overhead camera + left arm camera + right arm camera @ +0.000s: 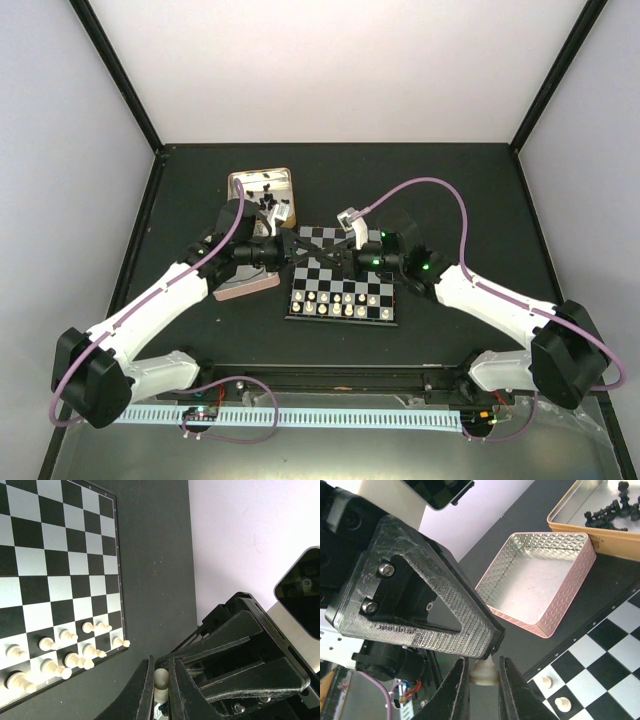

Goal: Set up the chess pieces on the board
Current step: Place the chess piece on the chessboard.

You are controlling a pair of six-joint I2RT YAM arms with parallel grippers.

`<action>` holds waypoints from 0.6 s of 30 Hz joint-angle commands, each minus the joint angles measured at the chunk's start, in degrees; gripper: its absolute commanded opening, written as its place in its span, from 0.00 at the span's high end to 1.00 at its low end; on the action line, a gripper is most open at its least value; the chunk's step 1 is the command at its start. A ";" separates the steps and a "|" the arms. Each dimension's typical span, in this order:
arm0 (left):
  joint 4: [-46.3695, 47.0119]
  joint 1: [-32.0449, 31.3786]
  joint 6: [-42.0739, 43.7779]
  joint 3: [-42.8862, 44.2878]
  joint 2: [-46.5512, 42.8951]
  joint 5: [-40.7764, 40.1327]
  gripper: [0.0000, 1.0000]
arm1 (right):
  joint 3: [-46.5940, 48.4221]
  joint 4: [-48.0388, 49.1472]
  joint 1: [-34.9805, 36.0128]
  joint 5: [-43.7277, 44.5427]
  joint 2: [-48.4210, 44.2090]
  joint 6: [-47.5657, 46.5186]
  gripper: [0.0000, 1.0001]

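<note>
Board [312, 272] lies mid-table, white pieces [340, 300] filling its two near rows. Left gripper [318, 252] and right gripper [352, 256] meet tip to tip over its far half. Black pieces [268, 200] sit in the far tin [232, 180]; a pink tin [245, 290] lies left of the board.

Left wrist: jaws closed on a cream piece [161, 680], off the board's corner.

Right wrist: jaws clamp the cream piece too, the left gripper's tip at its top.

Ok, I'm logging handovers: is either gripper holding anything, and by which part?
The left gripper and right gripper both pinch seemingly one cream-white chess piece: the right near its base, the left's spot unclear.
</note>
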 commanded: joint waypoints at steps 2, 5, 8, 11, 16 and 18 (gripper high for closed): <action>1.94 -0.30 -1.61 0.10 -1.30 1.86 0.96 | 0.75 0.78 0.19 0.97 -0.59 -0.38 0.93; 1.95 -0.26 -1.91 -0.07 -1.89 1.78 0.96 | 0.57 0.91 0.14 0.97 -0.29 -0.69 0.92; 2.10 -0.30 -2.25 -0.39 -2.41 1.65 0.96 | 0.80 0.89 0.17 0.52 0.15 -0.54 0.78; 2.29 -0.29 -2.60 -0.51 -2.61 1.65 0.96 | 0.88 1.32 0.22 0.04 0.42 -0.26 0.79; 2.43 -0.23 -2.71 -0.76 -2.84 1.60 0.96 | 0.96 1.77 0.23 -1.22 1.21 0.24 0.93; 2.52 -0.23 -2.87 -0.79 -2.92 1.62 0.96 | 0.90 1.98 0.23 -1.81 1.24 0.50 0.93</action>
